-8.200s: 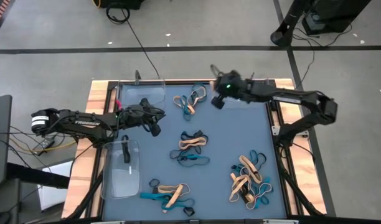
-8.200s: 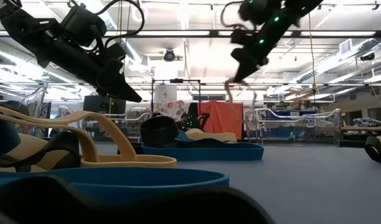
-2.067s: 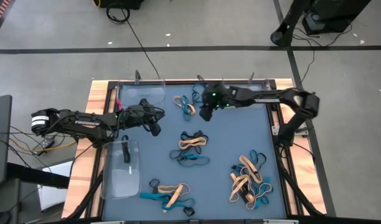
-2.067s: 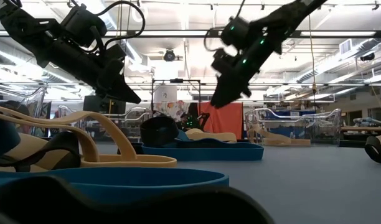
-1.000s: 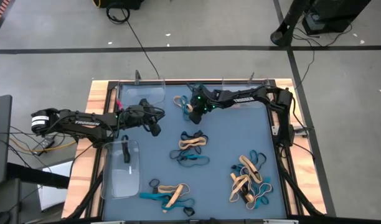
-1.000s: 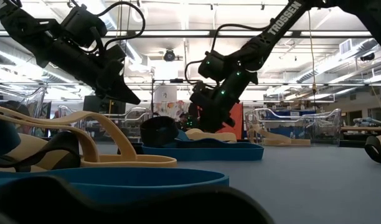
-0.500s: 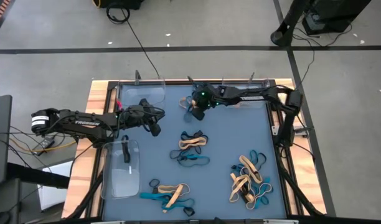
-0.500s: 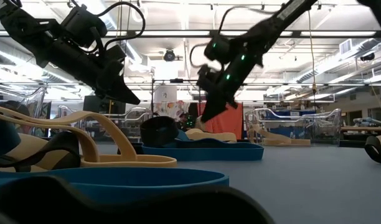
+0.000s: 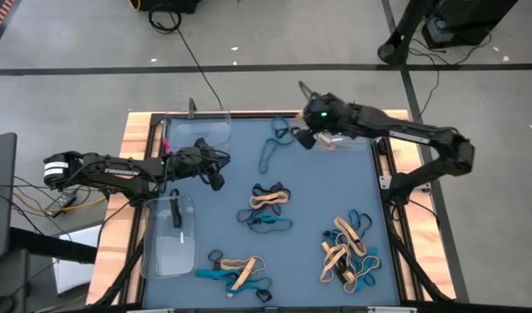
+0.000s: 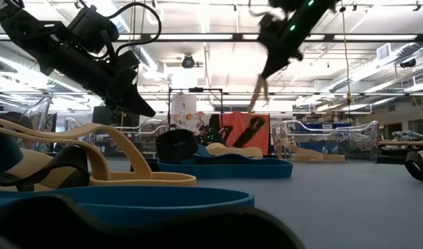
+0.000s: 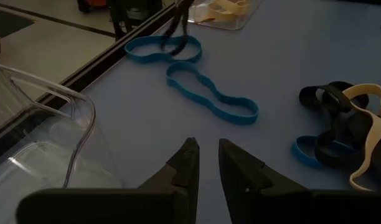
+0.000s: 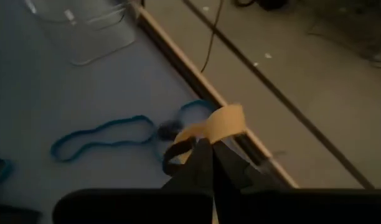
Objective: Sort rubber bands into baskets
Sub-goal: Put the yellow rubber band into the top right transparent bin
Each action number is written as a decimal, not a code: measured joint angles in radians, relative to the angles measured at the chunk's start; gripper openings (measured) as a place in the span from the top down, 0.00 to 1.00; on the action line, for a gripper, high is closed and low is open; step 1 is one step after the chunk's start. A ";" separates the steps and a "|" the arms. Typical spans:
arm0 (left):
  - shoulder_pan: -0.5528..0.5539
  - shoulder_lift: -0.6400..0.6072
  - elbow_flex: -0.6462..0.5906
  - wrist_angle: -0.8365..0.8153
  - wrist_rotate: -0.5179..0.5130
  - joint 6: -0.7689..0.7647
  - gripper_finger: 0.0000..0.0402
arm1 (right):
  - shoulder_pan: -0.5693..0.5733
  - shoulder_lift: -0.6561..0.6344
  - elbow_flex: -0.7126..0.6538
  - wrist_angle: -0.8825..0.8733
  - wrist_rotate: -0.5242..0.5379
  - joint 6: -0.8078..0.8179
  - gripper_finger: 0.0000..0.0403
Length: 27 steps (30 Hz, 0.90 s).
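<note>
Since a second ago the right end effector [image 9: 311, 137] has lifted away from the far band cluster and swung right, toward the clear basket at the far right edge [image 9: 340, 139] of the blue surface [image 9: 318, 200]. Its fingers are closed on a tan rubber band [image 12: 218, 123], with a dark band [image 12: 172, 155] hanging beside it. Two teal-blue bands [image 9: 269, 149] lie flat where the cluster was. The left end effector [image 9: 216, 176] hovers, fingers slightly apart and holding nothing, between the far-left basket [image 9: 199, 127] and the near-left basket [image 9: 169, 236]. Other band piles lie at the centre [image 9: 266, 207], near-middle [image 9: 238, 271] and near-right [image 9: 347, 250].
</note>
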 joint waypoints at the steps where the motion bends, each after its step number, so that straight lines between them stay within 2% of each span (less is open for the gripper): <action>1: 0.000 0.000 0.000 0.000 0.000 0.000 0.84 | -0.001 -0.025 0.000 -0.019 0.011 0.003 0.99; 9: 0.000 0.000 0.000 0.003 0.000 0.000 0.84 | -0.007 -0.169 0.000 -0.157 0.164 0.015 0.99; 12: 0.000 0.000 0.000 0.010 0.000 0.000 0.84 | -0.022 -0.192 0.000 -0.190 0.168 0.025 0.99; 17: 0.000 0.000 0.000 0.010 0.000 -0.001 0.84 | -0.060 -0.191 0.000 -0.248 0.240 0.027 0.99; 23: 0.000 0.000 0.000 0.007 0.000 -0.001 0.84 | -0.136 -0.129 -0.058 -0.287 0.241 0.086 0.99; 27: 0.000 0.000 0.000 0.005 0.000 -0.001 0.84 | -0.169 -0.095 -0.123 -0.267 0.181 0.101 0.90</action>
